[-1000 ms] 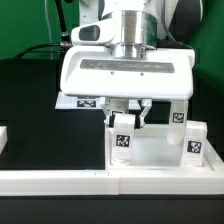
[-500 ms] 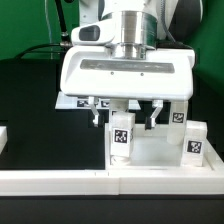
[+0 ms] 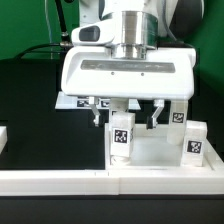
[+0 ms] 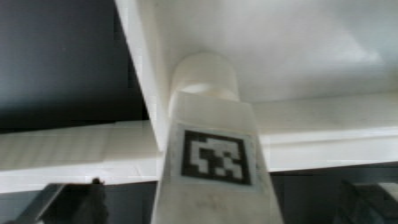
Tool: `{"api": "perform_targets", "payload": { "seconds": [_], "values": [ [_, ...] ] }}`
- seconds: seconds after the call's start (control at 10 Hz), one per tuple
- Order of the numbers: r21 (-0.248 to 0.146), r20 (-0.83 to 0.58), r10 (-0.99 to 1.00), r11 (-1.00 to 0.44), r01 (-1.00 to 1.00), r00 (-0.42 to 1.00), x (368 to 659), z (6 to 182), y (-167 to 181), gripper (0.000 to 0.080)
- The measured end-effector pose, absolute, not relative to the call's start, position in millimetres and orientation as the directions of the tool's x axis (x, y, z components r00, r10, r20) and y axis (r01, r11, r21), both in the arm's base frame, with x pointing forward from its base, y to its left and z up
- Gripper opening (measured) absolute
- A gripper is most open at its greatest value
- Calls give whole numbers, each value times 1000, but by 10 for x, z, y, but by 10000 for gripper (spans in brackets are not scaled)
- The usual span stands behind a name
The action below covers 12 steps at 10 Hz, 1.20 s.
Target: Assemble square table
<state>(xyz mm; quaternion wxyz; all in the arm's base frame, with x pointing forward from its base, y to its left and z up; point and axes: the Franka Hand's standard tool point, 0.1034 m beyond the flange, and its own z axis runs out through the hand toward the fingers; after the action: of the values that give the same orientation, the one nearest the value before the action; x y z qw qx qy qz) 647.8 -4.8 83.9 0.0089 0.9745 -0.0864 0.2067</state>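
A: Tabletop (image 3: 150, 150) sits at the front of the black table (image 3: 30, 100), right behind the white rail (image 3: 100, 180). Going left to right: left finger (image 3: 97, 112), tagged leg (image 3: 122, 135), right finger.

B: So is the gripper (image 3: 126, 113) holding the leg?

A: Nope, spread wide on either side, gripping nothing.
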Motion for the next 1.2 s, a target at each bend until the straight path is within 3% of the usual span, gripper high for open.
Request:
{"api": "perform_targets", "payload": {
  "seconds": [0.2,0.5,0.9,1.1,1.2],
  "values": [
    [-62,260,-225,-974,-216,939,6449,860,15,649],
    [-84,60,-239,-969,-233,969,6435,832,14,649],
    [-82,50,-255,-965,-251,966,6544,783,-10,649],
    [-84,46,-291,-954,-287,956,6543,781,-10,388],
    [-85,41,-352,-934,-347,935,6540,777,-32,294]
  ]
}}
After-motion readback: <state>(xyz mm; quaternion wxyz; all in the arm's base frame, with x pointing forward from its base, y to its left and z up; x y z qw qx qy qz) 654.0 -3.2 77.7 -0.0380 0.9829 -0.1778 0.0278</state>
